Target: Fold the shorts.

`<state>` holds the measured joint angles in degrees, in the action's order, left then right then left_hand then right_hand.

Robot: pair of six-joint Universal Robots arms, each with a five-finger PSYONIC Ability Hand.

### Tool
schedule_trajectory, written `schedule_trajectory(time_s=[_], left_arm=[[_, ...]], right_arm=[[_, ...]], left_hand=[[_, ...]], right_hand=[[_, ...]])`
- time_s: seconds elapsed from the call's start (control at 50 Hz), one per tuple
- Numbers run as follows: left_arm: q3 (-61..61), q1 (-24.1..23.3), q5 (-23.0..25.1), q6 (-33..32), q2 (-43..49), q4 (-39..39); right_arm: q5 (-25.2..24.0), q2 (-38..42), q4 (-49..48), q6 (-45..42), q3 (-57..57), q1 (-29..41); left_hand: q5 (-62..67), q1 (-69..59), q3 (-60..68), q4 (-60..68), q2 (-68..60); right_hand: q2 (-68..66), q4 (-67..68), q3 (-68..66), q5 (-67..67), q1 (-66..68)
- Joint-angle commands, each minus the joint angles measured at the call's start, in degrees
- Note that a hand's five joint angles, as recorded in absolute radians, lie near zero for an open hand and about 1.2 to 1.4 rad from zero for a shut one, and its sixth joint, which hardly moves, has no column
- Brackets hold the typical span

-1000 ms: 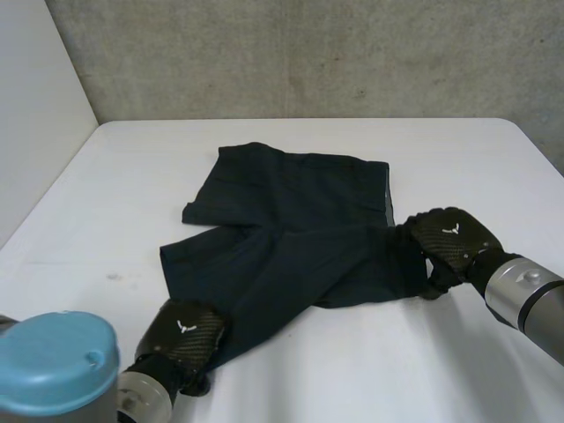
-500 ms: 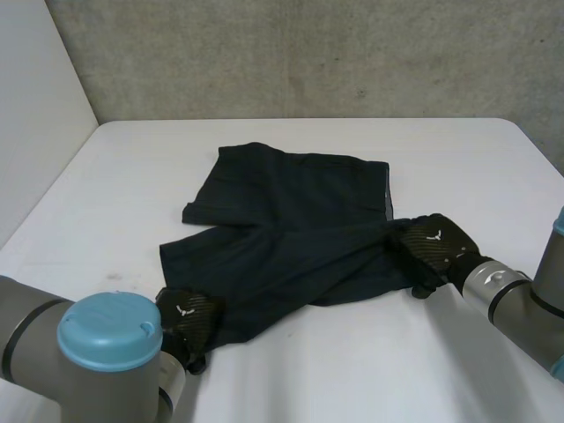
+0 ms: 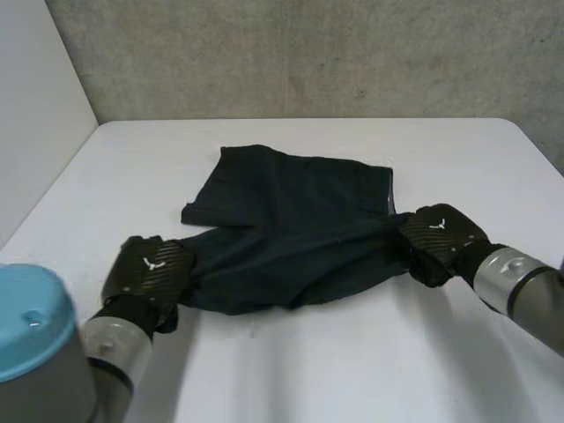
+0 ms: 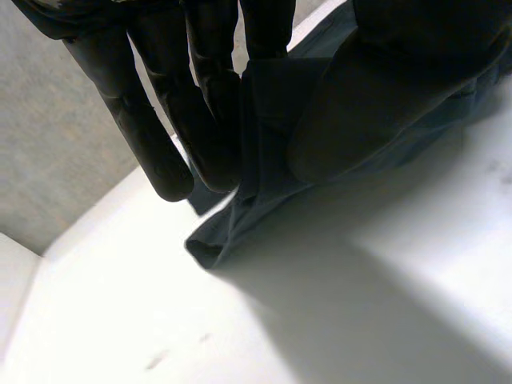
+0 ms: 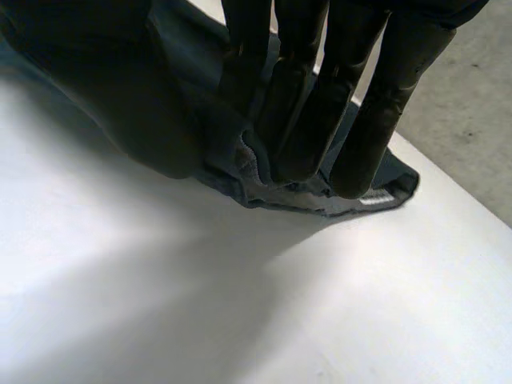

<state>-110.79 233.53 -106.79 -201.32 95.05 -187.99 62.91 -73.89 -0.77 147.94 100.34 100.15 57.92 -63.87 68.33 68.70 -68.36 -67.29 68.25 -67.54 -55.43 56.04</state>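
Since a moment ago, the robot's left hand (image 3: 148, 269) has gone from the near edge of the white surface (image 3: 352, 370) up to the left side of the dark blue cloth shorts (image 3: 291, 220). The near leg of the shorts has come along with it and now lies higher up, close under the other leg. The right hand (image 3: 438, 238) has hardly moved.

The shorts lie in the middle of the surface, a bit bunched along the near side. The far part is spread flat.

The left hand is at the left end of the near leg. Its long fingers (image 4: 160, 136) are straight, and a fold of the cloth is pinched between them and the thumb.

The right hand is at the right edge of the shorts, by the waistband. Its fingers (image 5: 376, 104) lie over the hem, and the cloth is squeezed between them and the thumb.

A grey wall (image 3: 308, 53) stands behind the surface.
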Motion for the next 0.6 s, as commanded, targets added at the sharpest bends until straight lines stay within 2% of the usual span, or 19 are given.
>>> schedule_trajectory(time_s=[0.02,0.04,0.12,0.2,0.26,0.32,0.36,0.42,0.5,0.58,0.6], left_arm=[[-3.7,1.1,0.2,-9.9,-6.2,7.6],[-4.2,1.1,0.2,-10.3,-6.6,8.9],[-5.3,0.7,0.3,-10.8,-8.2,14.6],[-4.6,0.7,0.7,-10.8,-8.6,16.4],[-2.2,1.7,1.7,-10.7,-7.9,14.4],[1.3,3.6,2.5,-10.5,-6.0,9.7],[2.9,4.8,2.5,-10.6,-3.8,6.9],[6.2,7.2,3.4,-10.8,0.5,1.5],[11.5,7.7,4.7,-10.7,6.5,-5.1],[18.1,7.8,5.4,-11.1,15.2,-11.2],[19.9,7.7,5.6,-11.2,17.2,-12.4]], right_arm=[[-0.8,-8.1,20.4,-14.1,1.5,-2.2],[-0.4,-8.7,24.7,-19.1,2.5,-2.9],[0.3,-10.6,36.7,-29.8,4.6,-4.9],[-1.6,-10.9,42.7,-34.0,4.6,-7.9],[-3.8,-11.0,39.7,-31.2,3.2,-8.5],[-6.1,-10.6,34.4,-22.5,0.2,-8.7],[-6.5,-10.1,30.2,-16.7,-1.4,-8.6],[-6.2,-9.1,25.9,-12.3,-2.9,-8.4],[-4.0,-6.0,19.9,-8.6,-5.3,-7.6],[0.6,-2.2,15.4,-5.2,-8.2,-5.4],[3.2,-1.0,13.4,-4.3,-9.7,-4.3]], left_hand=[[12.1,-16.1,11.7,11.3,-11.6],[12.1,-16.1,11.7,11.3,-11.6],[12.1,-16.1,11.7,11.3,-11.6],[12.1,-16.1,11.7,11.3,-11.6],[12.1,-16.1,11.7,11.3,-11.6],[12.1,-16.1,11.7,11.3,-11.6],[12.1,-16.1,11.7,11.3,-11.6],[12.1,-16.1,11.7,11.3,-11.6],[12.1,-16.1,11.7,11.3,-11.6],[12.1,-16.1,11.7,11.3,-11.6],[12.1,-16.1,11.7,11.3,-11.6]], right_hand=[[-12.7,11.8,-12.5,-14.6,24.0],[-12.7,11.8,-12.5,-14.6,24.0],[-12.7,11.8,-12.5,-14.6,24.0],[-12.7,11.8,-12.5,-14.6,24.0],[-12.7,11.8,-12.5,-14.6,24.0],[-12.7,11.8,-12.5,-14.6,24.0],[-12.7,11.8,-12.5,-14.6,24.0],[-12.7,11.8,-12.5,-14.6,24.0],[-12.7,11.8,-12.5,-14.6,24.0],[-12.7,11.8,-12.5,-14.6,24.0],[-12.7,11.8,-12.5,-14.6,24.0]])
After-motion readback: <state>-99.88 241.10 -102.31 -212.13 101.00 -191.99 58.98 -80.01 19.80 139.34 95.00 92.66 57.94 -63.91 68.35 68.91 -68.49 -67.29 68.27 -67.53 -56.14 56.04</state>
